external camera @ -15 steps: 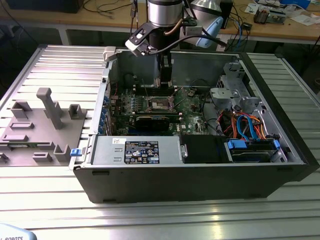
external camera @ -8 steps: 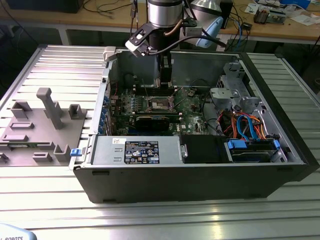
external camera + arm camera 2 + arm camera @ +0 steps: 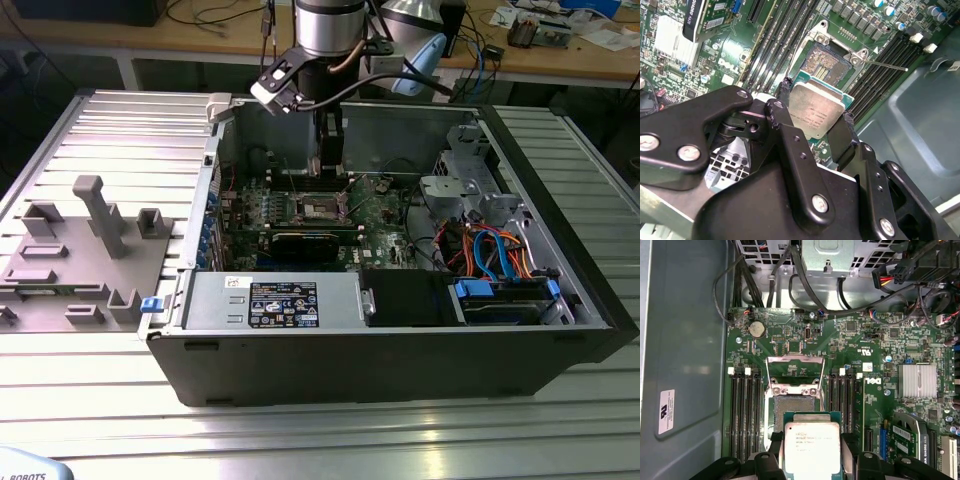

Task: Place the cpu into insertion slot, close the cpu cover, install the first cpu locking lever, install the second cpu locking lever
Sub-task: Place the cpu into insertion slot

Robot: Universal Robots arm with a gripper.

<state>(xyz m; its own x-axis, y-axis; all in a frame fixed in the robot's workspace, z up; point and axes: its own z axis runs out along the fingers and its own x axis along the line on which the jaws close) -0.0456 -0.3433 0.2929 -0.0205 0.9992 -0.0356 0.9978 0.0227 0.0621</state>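
My gripper (image 3: 816, 107) is shut on the cpu (image 3: 815, 112), a flat silver-grey square chip held by two opposite edges between black fingers (image 3: 784, 89). In the first wrist view the cpu (image 3: 812, 447) hangs above the green motherboard (image 3: 875, 405) and overlaps the near edge of the insertion slot (image 3: 792, 407). The slot's dark centre lies bare. The cpu cover (image 3: 795, 359) is swung open on the slot's far side. A thin locking lever (image 3: 885, 65) sticks out beside the slot (image 3: 826, 62). In the exterior view the gripper (image 3: 328, 165) reaches down into the open computer case (image 3: 400, 350).
Black memory slots (image 3: 744, 410) flank the socket on both sides. A silver heatsink (image 3: 916, 380), a graphics card (image 3: 305, 243) and bundled cables (image 3: 840, 300) are close by. A drive cage (image 3: 470, 190) fills the exterior view's right. A grey fixture (image 3: 90, 250) stands on the table (image 3: 320, 440).
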